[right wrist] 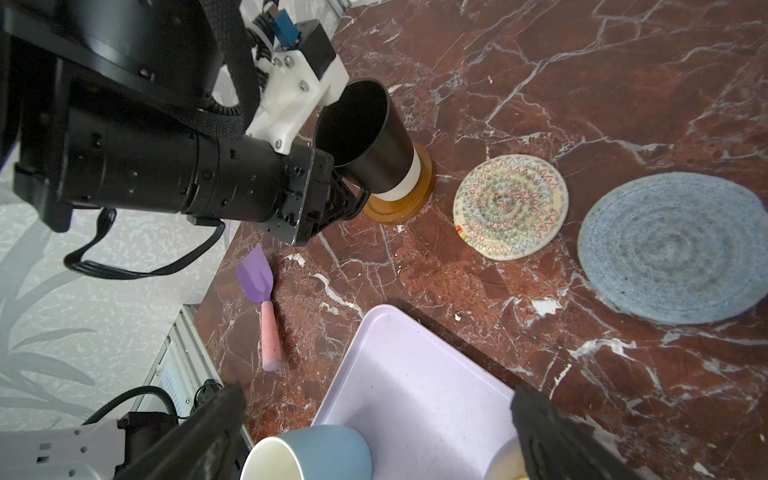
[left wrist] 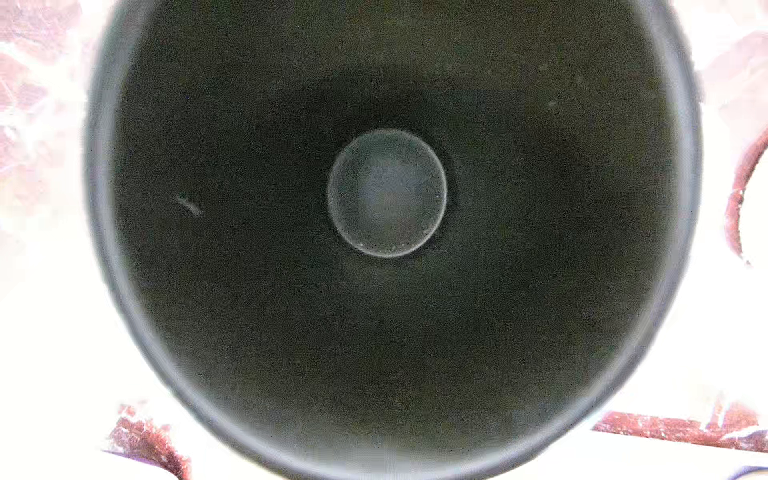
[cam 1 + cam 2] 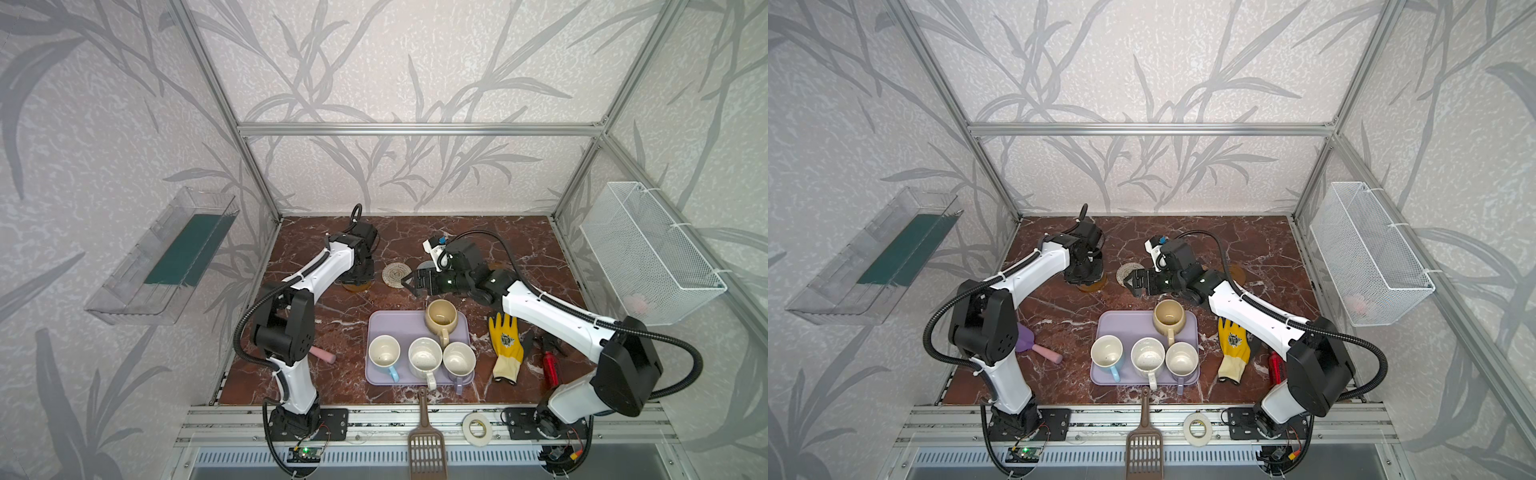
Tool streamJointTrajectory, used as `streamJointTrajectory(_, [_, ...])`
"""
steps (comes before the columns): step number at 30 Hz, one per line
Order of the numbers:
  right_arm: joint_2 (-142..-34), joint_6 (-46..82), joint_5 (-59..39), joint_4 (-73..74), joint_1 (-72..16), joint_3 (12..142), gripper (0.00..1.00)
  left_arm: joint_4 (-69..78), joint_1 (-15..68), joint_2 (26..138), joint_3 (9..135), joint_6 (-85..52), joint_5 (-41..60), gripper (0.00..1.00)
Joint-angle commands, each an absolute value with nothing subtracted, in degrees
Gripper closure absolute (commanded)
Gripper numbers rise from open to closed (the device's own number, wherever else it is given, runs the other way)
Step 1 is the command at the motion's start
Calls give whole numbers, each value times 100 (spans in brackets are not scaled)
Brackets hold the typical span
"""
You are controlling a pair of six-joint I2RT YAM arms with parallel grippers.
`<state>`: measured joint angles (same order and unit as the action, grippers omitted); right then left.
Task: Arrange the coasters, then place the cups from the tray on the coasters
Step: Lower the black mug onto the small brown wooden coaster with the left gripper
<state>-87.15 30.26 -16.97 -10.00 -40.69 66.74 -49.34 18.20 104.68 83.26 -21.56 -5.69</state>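
Observation:
The black cup (image 1: 370, 137) stands on an amber coaster (image 1: 401, 203) at the back left, and my left gripper (image 1: 345, 195) is shut on its side. The left wrist view looks straight down into that cup (image 2: 386, 191). A cream woven coaster (image 3: 397, 274) and a grey-blue coaster (image 1: 673, 249) lie to its right. Another amber coaster (image 3: 1237, 272) shows behind my right arm. My right gripper (image 3: 409, 284) hangs open above the back edge of the lavender tray (image 3: 399, 328). On the tray stand the beige (image 3: 441, 318), light blue (image 3: 384, 353), cream-white (image 3: 424, 357) and lavender-grey (image 3: 459, 359) cups.
A yellow glove (image 3: 505, 345) and a red object (image 3: 550, 368) lie right of the tray. A purple spatula with a pink handle (image 1: 266, 299) lies to its left. A brown scoop (image 3: 426, 440) and a tape roll (image 3: 477, 428) sit on the front rail.

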Motion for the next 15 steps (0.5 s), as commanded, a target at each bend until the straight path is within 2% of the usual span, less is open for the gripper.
streamJointTrajectory(1, [-8745,3063,-1723,-851,-4105,6649,1,-4637,1757,10343,8240,-2092,-534,100])
streamJointTrajectory(15, [-8648,3015,-1661,-891,-4114,6532,1,-4604,1547,10397,8005,-2006,-375,100])
